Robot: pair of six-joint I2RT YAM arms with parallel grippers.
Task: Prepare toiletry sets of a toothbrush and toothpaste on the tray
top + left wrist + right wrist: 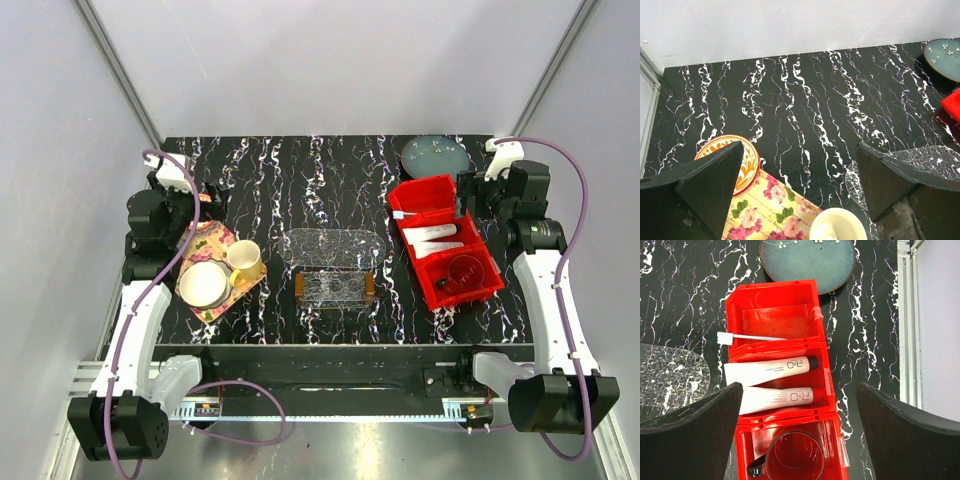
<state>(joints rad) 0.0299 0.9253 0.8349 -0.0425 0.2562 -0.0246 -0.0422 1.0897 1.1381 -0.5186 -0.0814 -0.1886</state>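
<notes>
Over black marbled table, just starting with left claw and right claw wide open, empty, likely reaching next for slim pale toothbrush by white toothpaste tubes in red plastic bin, bound for clear ribbed tray.

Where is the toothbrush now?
Right wrist view, table's right side: the toothbrush lies across the far compartment of the red bin, beyond the two toothpaste tubes.

The toothbrush, slim and pale, lies flat across the far compartment of the red bin, its head poking over the bin's left wall. Two white toothpaste tubes with dark caps lie side by side in the middle compartment. The clear tray with brown end handles sits upright mid-table, left of the bin.
</notes>
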